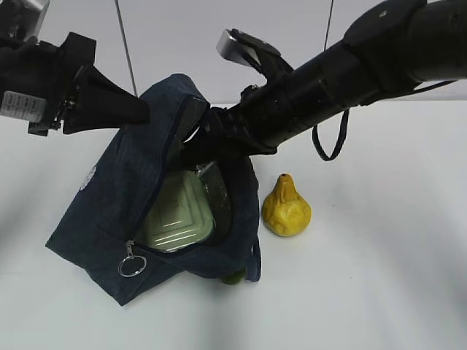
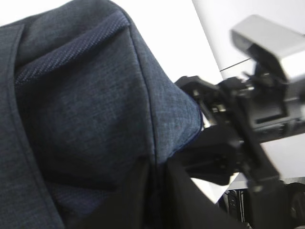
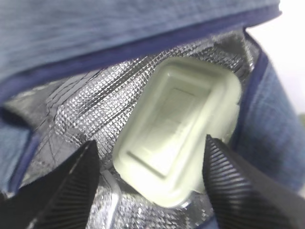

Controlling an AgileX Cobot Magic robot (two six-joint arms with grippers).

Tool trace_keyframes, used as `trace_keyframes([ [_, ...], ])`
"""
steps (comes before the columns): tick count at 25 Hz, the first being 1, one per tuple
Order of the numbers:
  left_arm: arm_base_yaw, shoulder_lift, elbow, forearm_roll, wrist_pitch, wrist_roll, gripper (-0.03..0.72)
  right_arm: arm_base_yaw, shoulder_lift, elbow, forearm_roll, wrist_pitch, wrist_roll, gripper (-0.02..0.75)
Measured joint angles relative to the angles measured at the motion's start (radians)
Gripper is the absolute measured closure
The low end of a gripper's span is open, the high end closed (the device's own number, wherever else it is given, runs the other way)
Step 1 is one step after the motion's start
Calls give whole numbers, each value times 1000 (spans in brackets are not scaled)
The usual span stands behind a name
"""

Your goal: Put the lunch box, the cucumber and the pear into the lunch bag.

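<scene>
The lunch bag (image 1: 109,211) is dark navy woven fabric, boxy, propped up at a slant on the white desk (image 1: 379,277) with its mouth gaping toward the camera. A long zipper runs down its open edge and ends in 1 metal ring pull (image 1: 132,266) hanging near the lower left corner. Inside, the lining is silvery and quilted in the right wrist view.

1 lunch box (image 1: 177,213) lies inside the bag, its pale sage-green lid with rounded corners and stepped ridges facing out; the right wrist view shows it filling the middle of the cavity, leaning against the lining. 1 dark green rounded end of the cucumber (image 1: 233,276) peeps out under the bag's lower right edge; the rest is hidden, so how it lies cannot be told. 1 pear (image 1: 286,207), yellow, lumpy, with a narrow neck and dark tip, stands upright on the desk just beside the bag's right side, outside it.

There are 2 arms. The left tool (image 1: 139,111) is pressed together, pinching the bag's top edge and holding the mouth up. The right tool (image 3: 151,177) reaches into the opening, its 2 ribbed black fingers (image 3: 228,176) spread wide on either side of the lunch box, not clamping it.
</scene>
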Motion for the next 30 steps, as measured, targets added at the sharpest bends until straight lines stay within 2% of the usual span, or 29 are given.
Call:
trace_keyframes([
  [4,0,0,0,3,-13,0,670,-4,-61,0,-149,-8,72,224],
  [6,0,0,0,3,-21,0,670,-6,-91,0,-262,-8,122,248],
  [18,0,0,0,3,-38,-1,670,-6,-141,0,-709,36,342,378],
  [22,0,0,0,3,-44,-2,670,-6,-141,0,-777,42,381,384],
  [30,0,0,0,3,-44,-4,670,-6,-61,0,-812,41,451,389],
])
